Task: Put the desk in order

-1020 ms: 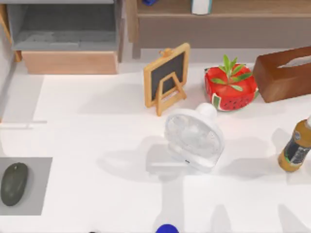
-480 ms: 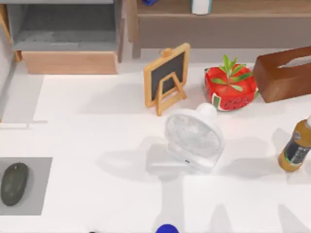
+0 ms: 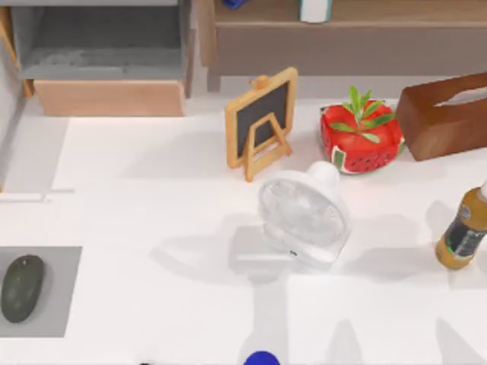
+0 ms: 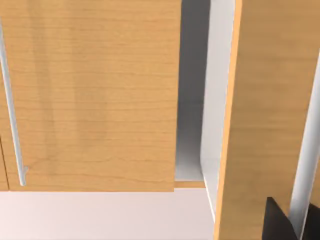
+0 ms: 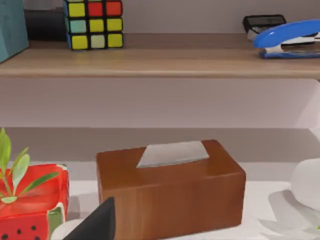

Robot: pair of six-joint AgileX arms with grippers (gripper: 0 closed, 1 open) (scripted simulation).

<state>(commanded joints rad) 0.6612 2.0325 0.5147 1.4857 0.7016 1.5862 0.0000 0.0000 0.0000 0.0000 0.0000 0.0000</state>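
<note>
The desk is a broad, smooth, plain white top that takes up most of the top view, running from the shelves at the back down to the near edge. Soft grey shadows lie across its middle and front.

Near its centre stands a small white fan, tilted back. Just behind the fan is a little chalkboard easel with a wooden frame. To the right of that sits a red watermelon-patterned pot with a green plant in it, and beside the pot a brown tissue box (seen closer in the right wrist view, with a grey tissue at its slot). A brown bottle stands at the right edge. At the left edge a dark mouse rests on a grey mouse pad.

Along the back is a wooden shelf unit. The right wrist view shows its board holding a colour cube and a blue stapler. At the back left is an open grey compartment with a light wooden front below it. The left wrist view looks close at light wooden panels with a narrow gap between them.

Whether either arm's jaws are released or clenched cannot be told.
</note>
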